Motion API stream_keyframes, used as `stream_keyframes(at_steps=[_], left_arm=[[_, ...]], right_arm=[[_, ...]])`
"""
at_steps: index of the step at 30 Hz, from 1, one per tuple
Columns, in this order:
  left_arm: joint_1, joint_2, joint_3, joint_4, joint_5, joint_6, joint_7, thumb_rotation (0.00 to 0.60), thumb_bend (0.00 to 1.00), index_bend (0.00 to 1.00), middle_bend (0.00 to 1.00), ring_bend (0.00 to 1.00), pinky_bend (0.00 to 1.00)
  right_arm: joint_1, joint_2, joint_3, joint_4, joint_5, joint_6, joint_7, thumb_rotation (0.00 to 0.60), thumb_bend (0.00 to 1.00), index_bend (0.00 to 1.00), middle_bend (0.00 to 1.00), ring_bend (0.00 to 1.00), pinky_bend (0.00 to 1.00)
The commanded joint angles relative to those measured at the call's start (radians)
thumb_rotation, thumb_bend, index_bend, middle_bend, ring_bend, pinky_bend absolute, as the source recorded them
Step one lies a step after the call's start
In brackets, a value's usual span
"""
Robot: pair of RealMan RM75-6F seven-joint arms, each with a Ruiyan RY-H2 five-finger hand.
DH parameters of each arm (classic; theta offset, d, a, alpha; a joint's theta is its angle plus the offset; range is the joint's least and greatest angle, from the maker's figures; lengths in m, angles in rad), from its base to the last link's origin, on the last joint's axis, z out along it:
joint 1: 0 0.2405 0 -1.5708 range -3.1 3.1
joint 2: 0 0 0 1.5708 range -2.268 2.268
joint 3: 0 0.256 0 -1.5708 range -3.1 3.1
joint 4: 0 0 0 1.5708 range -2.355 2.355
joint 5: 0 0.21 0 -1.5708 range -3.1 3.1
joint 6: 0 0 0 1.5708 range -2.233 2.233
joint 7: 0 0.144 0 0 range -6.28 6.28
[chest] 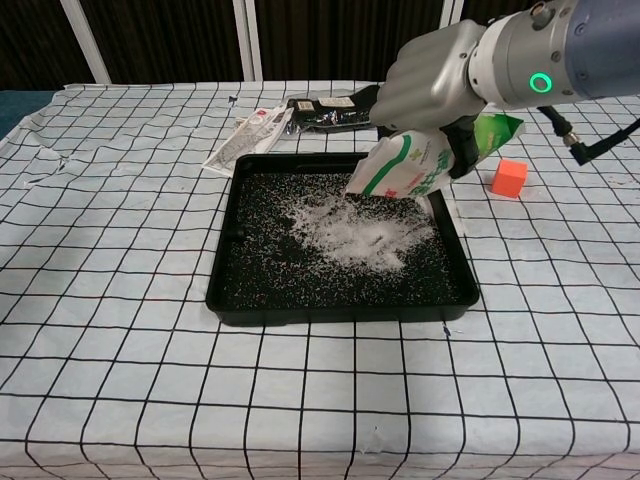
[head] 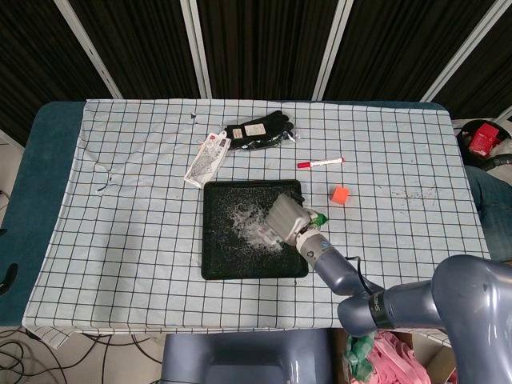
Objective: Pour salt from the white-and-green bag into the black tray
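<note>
Mostly table (head: 120, 224): checked cloth over it, all items lying on that. Black tray (chest: 250, 300) sits mid-table, a white salt pile (chest: 360, 232) spread in its centre-right and loose grains scattered across the floor of it. Right arm comes in from the right side, green ring lit on the wrist in the chest view. Right hand (chest: 432, 85) is wrapped around the white-and-green bag (chest: 400, 168), fingers closed over its upper part, bag tipped mouth-down toward the left, its low corner just above the tray's right half and close to the salt. Cannot tell whether grains are falling right now. Left hand not visible in either view.

Step looks like mid-pour, a good share already in the tray. To do it well, my read: keep the mouth inside the tray walls and low over the pile so nothing bounces out, tilt a bit more gradually instead of jerking, and hold the grip high on the bag so the opening isn't squeezed shut. Drifting right risks spilling over the near wall.

Smaller stuff: black gloves (head: 258, 130) behind the tray, a printed packet (head: 207, 158) at its back-left corner, red marker (head: 320, 162), orange cube (chest: 509, 178) right of the bag, not touching.
</note>
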Motion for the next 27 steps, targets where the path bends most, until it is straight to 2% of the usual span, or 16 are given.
stream_keyframes(at_steps=[1,5,8,10,15,22,26,27], left_arm=[[0.000,0.000,0.000,0.000,-0.001,0.000,0.000,0.600,0.32,0.26,0.14,0.06,0.08],[0.000,0.001,-0.001,0.000,-0.002,0.000,0.000,0.600,0.32,0.26,0.14,0.06,0.08],[0.001,0.001,-0.001,0.000,-0.003,0.000,0.000,0.600,0.32,0.26,0.14,0.06,0.08],[0.001,0.002,-0.001,0.000,-0.003,0.000,-0.001,0.600,0.32,0.26,0.14,0.06,0.08],[0.001,0.001,-0.002,0.001,-0.003,0.001,-0.002,0.600,0.32,0.26,0.14,0.06,0.08],[0.001,0.000,-0.003,0.001,-0.004,0.001,-0.001,0.600,0.32,0.26,0.14,0.06,0.08],[0.002,-0.001,-0.004,0.001,-0.005,0.002,0.001,0.600,0.32,0.26,0.14,0.06,0.08],[0.001,-0.001,-0.003,0.002,-0.005,0.001,0.002,0.600,0.32,0.26,0.14,0.06,0.08]], right_arm=[[-0.003,-0.003,0.006,-0.001,0.002,0.002,-0.001,0.600,0.68,0.88,0.65,0.65,0.48],[-0.017,-0.002,0.027,-0.006,0.011,0.000,0.033,0.600,0.67,0.88,0.65,0.65,0.48],[-0.050,-0.002,0.071,-0.006,0.015,-0.002,0.121,0.600,0.67,0.88,0.65,0.64,0.48],[-0.081,-0.001,0.103,-0.001,-0.005,-0.011,0.200,0.600,0.67,0.88,0.64,0.64,0.48],[-0.147,0.000,0.144,0.020,-0.092,-0.019,0.331,0.600,0.66,0.88,0.64,0.64,0.48],[-0.268,-0.029,0.232,0.050,-0.166,-0.024,0.599,0.600,0.67,0.87,0.62,0.63,0.48],[-0.338,-0.061,0.258,0.086,-0.235,-0.008,0.720,0.600,0.68,0.87,0.62,0.63,0.48],[-0.372,-0.079,0.280,0.094,-0.237,0.003,0.793,0.600,0.68,0.87,0.62,0.63,0.48]])
